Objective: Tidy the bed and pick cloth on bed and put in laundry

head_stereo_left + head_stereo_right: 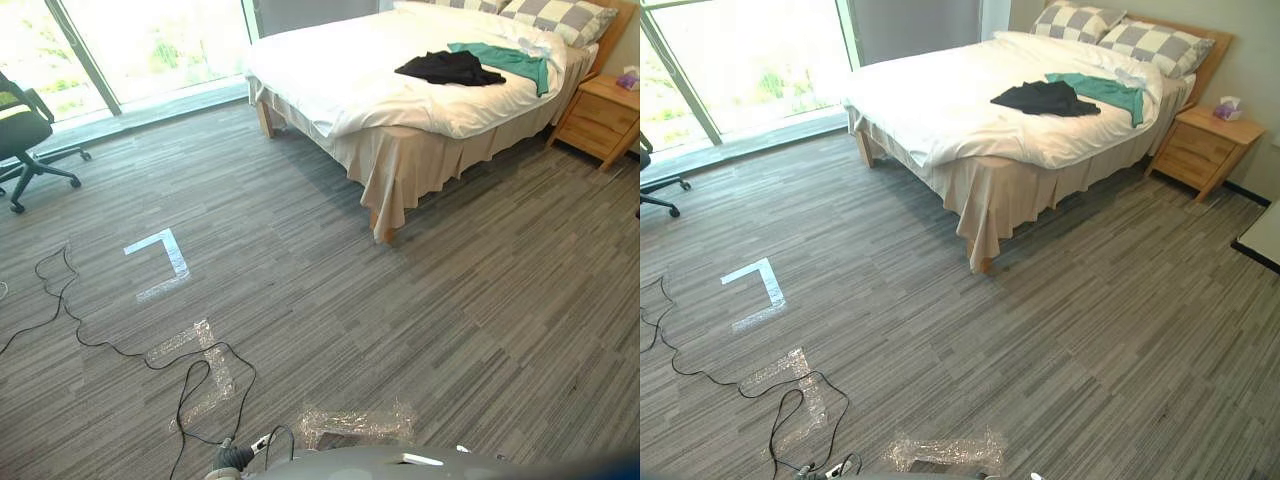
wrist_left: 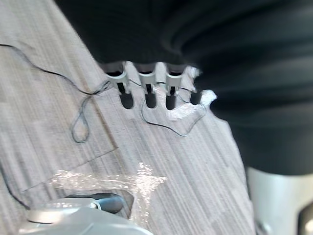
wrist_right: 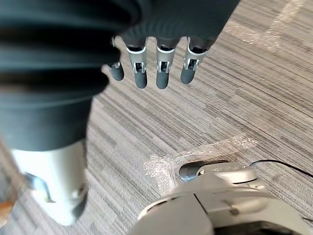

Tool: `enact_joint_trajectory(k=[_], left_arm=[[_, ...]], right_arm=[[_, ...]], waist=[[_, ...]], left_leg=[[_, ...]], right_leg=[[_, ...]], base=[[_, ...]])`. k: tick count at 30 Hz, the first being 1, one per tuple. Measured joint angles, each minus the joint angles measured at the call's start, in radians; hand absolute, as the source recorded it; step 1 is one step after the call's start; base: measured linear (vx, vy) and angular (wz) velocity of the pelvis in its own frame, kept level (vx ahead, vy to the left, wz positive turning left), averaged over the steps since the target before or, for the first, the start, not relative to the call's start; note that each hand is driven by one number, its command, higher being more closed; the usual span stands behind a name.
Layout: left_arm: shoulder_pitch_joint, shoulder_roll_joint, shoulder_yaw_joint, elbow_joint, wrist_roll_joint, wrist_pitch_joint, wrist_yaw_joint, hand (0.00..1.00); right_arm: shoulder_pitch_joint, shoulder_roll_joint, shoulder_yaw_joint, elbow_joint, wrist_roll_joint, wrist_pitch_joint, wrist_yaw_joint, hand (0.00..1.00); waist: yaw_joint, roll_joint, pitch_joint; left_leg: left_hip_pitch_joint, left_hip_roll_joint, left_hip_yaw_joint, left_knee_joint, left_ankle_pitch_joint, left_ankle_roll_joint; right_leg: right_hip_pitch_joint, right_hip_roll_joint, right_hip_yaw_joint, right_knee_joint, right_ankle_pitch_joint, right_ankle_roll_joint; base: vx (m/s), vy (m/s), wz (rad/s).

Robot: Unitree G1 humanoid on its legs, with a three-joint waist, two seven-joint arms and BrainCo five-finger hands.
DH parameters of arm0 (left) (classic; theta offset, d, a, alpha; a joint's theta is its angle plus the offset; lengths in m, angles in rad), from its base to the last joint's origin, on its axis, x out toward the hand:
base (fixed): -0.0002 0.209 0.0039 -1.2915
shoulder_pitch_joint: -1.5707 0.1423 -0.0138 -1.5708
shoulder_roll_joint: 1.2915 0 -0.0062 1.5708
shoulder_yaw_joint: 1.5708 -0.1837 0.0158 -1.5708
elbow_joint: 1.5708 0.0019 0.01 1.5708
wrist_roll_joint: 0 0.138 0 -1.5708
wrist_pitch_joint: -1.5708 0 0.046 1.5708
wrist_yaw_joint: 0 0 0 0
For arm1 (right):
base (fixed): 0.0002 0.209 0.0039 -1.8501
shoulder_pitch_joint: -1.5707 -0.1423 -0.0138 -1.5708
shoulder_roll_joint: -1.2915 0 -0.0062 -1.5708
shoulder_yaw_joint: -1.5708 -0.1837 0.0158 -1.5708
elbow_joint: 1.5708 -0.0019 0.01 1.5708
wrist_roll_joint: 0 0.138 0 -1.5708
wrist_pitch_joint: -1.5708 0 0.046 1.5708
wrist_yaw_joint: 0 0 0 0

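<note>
A bed with a white duvet stands at the far right of the room. On it near the pillows lie a black cloth and a teal cloth, partly overlapping. The same black cloth and teal cloth appear in the right eye view. My left hand hangs over the carpet with straight fingers and holds nothing. My right hand also hangs over the carpet, fingers straight and empty. Both hands are far from the bed.
Two checked pillows lie at the bed's head. A wooden nightstand with a tissue box stands beside the bed. An office chair is at the far left by the window. Tape marks lie on the grey carpet.
</note>
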Motion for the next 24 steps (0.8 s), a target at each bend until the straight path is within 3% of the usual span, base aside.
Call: enact_joint_trajectory(k=[6, 8, 11, 24], left_arm=[[-0.006, 0.001, 0.000, 0.000, 0.002, -0.009, 0.001, 0.00], [-0.016, -0.002, 0.000, 0.000, 0.009, -0.011, 0.001, 0.00], [-0.026, -0.002, 0.000, 0.000, 0.009, -0.012, -0.002, 0.00], [-0.028, -0.001, 0.000, 0.000, 0.011, -0.014, -0.003, 0.00]], right_arm=[[-0.033, 0.013, -0.037, 0.000, 0.000, -0.001, -0.008, 0.00], [-0.047, 0.013, -0.037, -0.002, 0.000, -0.002, -0.009, 0.00], [-0.075, 0.017, -0.037, -0.003, 0.000, -0.012, -0.008, 0.00], [-0.083, 0.022, -0.038, -0.011, 0.000, -0.020, -0.007, 0.00]], waist=[[0.002, -0.001, 0.008], [0.003, 0.001, 0.013], [0.005, 0.000, 0.037], [0.010, -0.001, 0.038]], left_leg=[[0.018, 0.001, -0.001, -0.017, -0.004, -0.007], [0.029, 0.004, 0.000, -0.029, -0.005, -0.008], [0.050, 0.004, 0.003, -0.029, -0.012, -0.020], [0.052, 0.004, 0.025, -0.040, -0.013, -0.021]], right_leg=[[0.028, 0.003, -0.025, -0.036, 0.001, 0.016], [0.032, 0.005, -0.026, -0.036, -0.003, 0.042], [0.052, 0.004, -0.026, -0.037, -0.005, 0.045], [0.050, 0.004, -0.021, -0.049, -0.005, 0.045]], base=[[0.08, -0.019, 0.03], [0.04, -0.021, -0.03], [0.00, -0.015, -0.04], [-0.02, -0.019, -0.03]])
